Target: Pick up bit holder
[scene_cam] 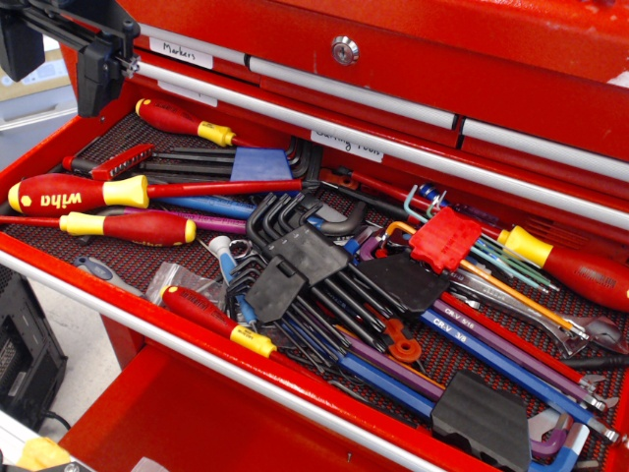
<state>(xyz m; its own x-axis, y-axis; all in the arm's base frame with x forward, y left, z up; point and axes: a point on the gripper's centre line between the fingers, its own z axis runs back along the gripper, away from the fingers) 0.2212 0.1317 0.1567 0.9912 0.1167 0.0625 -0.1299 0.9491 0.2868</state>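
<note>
The bit holder (120, 160) is a small narrow red bar with a row of short dark bits. It lies at the far left of the open red drawer (118, 313), just above the big red-and-yellow screwdriver (79, 194). My gripper (59, 61) is black and sits at the top left corner, above and behind the drawer's left end. Its two fingers (98, 74) stand apart with nothing between them. It is well clear of the bit holder.
Red-and-yellow screwdrivers (133, 228) lie around the bit holder, and one more (187, 123) lies behind it. A blue hex key holder (260, 164) sits to its right. Black hex key sets (295, 258) and a red clip with coloured keys (447, 239) fill the middle and right. Closed drawers (393, 59) rise behind.
</note>
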